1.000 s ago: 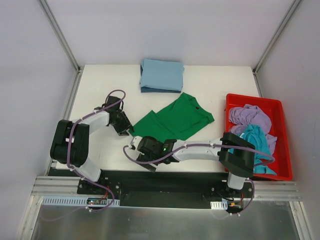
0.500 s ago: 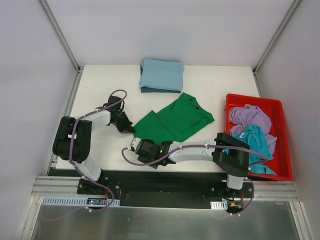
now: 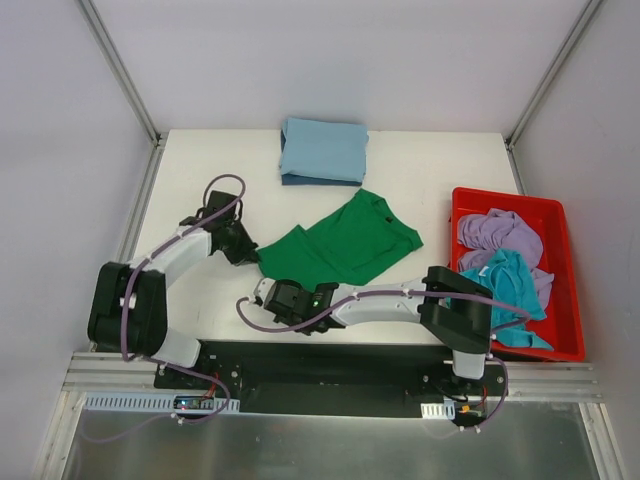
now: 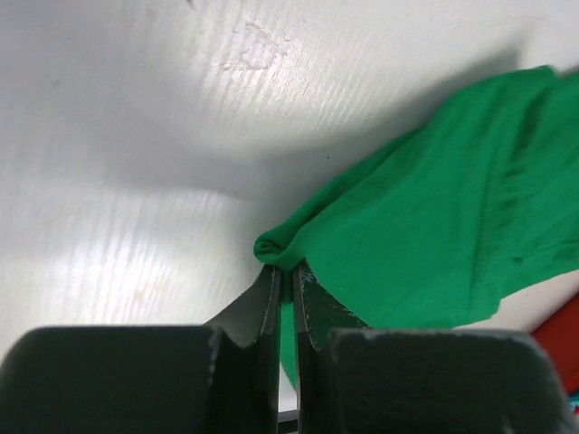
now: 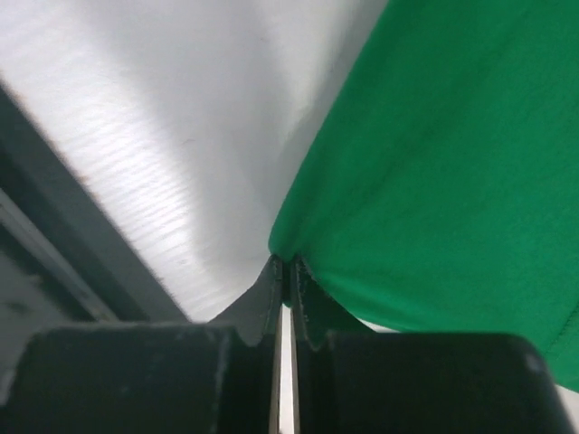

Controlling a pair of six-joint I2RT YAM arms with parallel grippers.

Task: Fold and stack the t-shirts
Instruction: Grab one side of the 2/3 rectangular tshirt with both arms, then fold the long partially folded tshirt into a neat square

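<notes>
Green shirt [image 3: 345, 243] sits further left now. Left tool [image 3: 247, 252] and right tool [image 3: 272, 292] each clamp a hem corner (body trails far-right).

Teal t-shirt [image 3: 515, 280] partly behind right arm [image 3: 455, 312]

White table [image 3: 450, 170] noted carrying: green t-shirt [image 3: 345, 245] spread at centre, light blue t-shirt [image 3: 322, 150] folded at far edge, red tub [image 3: 500, 195] set at right edge.

We see a red tub [image 3: 505, 196] standing on the white desk [image 3: 200, 170], well to the right of the right tool [image 3: 264, 290].
</notes>
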